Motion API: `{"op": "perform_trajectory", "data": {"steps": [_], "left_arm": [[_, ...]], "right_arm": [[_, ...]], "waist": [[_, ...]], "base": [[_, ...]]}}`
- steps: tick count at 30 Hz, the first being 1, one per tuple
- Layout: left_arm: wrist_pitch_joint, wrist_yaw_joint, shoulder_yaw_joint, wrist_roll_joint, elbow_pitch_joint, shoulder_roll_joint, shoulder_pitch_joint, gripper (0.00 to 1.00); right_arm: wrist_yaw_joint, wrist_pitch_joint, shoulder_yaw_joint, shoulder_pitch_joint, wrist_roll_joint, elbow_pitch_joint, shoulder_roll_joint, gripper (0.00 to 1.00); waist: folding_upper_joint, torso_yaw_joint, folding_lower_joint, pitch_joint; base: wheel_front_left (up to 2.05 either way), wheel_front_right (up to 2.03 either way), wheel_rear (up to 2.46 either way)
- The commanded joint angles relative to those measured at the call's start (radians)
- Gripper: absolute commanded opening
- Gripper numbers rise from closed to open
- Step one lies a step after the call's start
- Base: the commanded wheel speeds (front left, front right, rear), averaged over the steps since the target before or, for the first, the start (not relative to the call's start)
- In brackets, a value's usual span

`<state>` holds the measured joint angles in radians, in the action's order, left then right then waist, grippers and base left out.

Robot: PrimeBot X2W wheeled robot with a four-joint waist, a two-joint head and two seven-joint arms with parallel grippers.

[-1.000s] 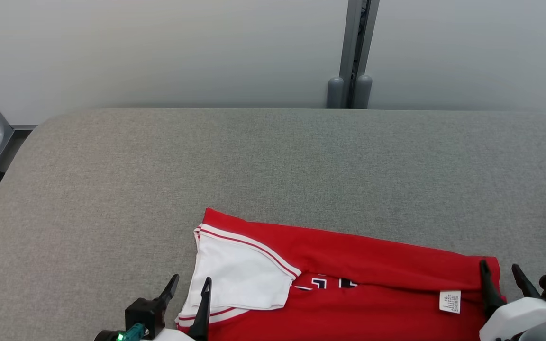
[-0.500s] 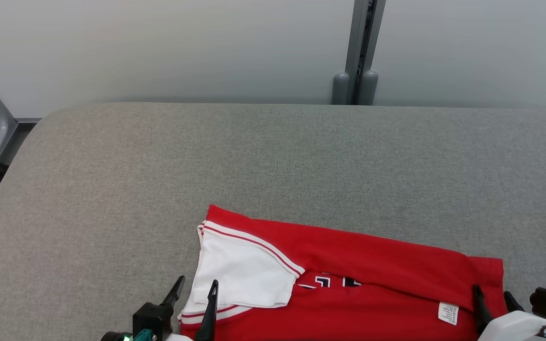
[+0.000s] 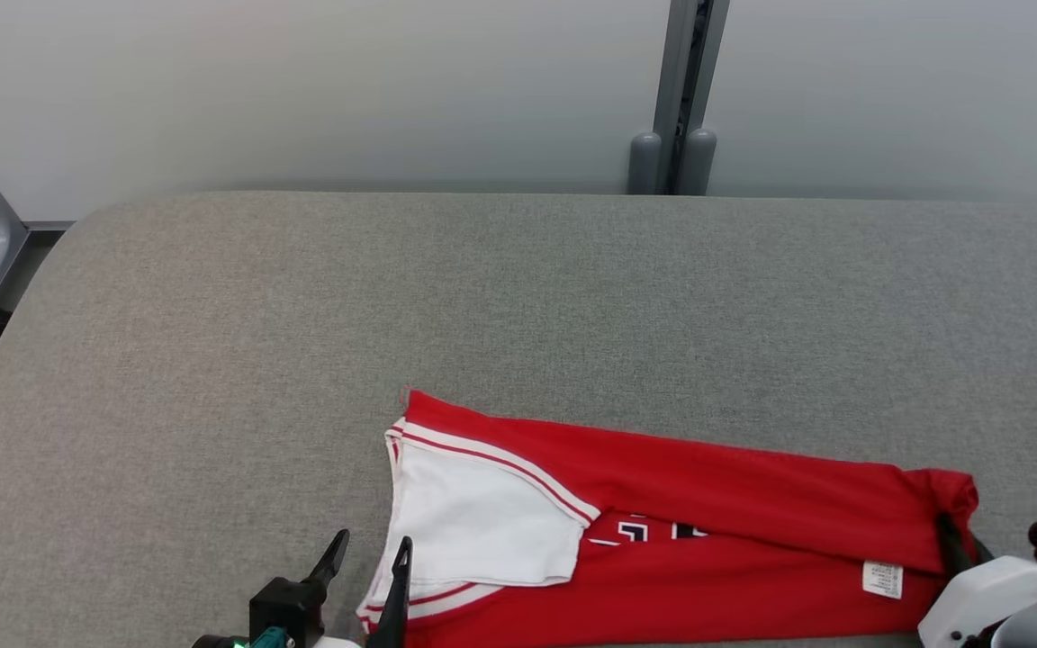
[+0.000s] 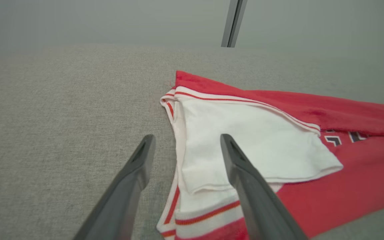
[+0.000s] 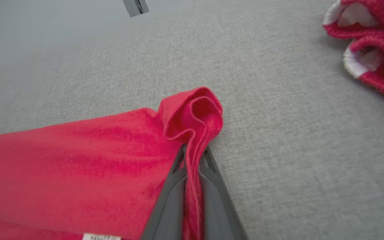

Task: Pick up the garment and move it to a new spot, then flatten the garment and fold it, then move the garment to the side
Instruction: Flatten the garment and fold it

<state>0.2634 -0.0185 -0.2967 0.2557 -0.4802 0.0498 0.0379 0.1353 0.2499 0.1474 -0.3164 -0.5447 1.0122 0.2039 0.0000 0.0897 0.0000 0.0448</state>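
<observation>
At the left side of the grey table [image 3: 212, 315], near its front edge, the left gripper [image 3: 372, 540] stands with its jaws released. In the left wrist view one finger is over the bare table and the other over the white part [image 4: 245, 143] of the garment [image 3: 707, 504], so the striped left hem lies between them. I cannot tell if the fingers touch the cloth.

The garment is red and lies spread along the front of the table, right of the middle. Its far long edge seems to be turned over the front, and a small white label [image 3: 882, 579] shows near the right end.

Further right, the right gripper [image 5: 194, 150] is clenched on the garment's far right corner, which stands up in a small bunched roll between the fingers.

I judge that the flatten-and-fold step is in hand, and only one end is taken. The next move, I think, calls for the right gripper alone to fold the right end over to the left, while the left gripper stays open.

At the far right lies other red and white cloth [image 5: 368, 43], well apart. The garment lies directly on the table, not in any container.
</observation>
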Motion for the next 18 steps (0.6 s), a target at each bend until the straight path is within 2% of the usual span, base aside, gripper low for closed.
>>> {"op": "perform_trajectory", "data": {"steps": [1,6,13,18], "left_arm": [[0.001,0.003,0.001,0.006,-0.003,0.003,0.011,1.00],[0.001,0.004,-0.004,0.012,-0.017,0.003,0.013,1.00],[0.001,0.004,-0.018,0.028,-0.038,0.003,0.013,1.00],[0.001,0.003,-0.030,0.035,-0.043,0.003,0.013,1.00]], "right_arm": [[-0.008,0.012,-0.015,-0.011,0.006,0.002,0.027,0.00],[-0.006,0.017,-0.050,-0.035,0.076,-0.062,0.056,0.00],[-0.005,0.017,-0.007,0.000,0.129,-0.209,-0.008,0.00],[-0.005,-0.022,0.109,0.017,0.054,-0.271,-0.072,0.00]], "waist": [[0.0000,-0.003,0.0000,-0.002],[0.0000,-0.010,0.0000,-0.009],[0.0000,-0.020,0.0000,-0.021],[0.0000,-0.016,0.0000,-0.031]], "base": [[0.00,0.00,0.00],[0.00,0.00,0.00],[0.00,0.00,0.00],[0.00,0.00,0.00]]}}
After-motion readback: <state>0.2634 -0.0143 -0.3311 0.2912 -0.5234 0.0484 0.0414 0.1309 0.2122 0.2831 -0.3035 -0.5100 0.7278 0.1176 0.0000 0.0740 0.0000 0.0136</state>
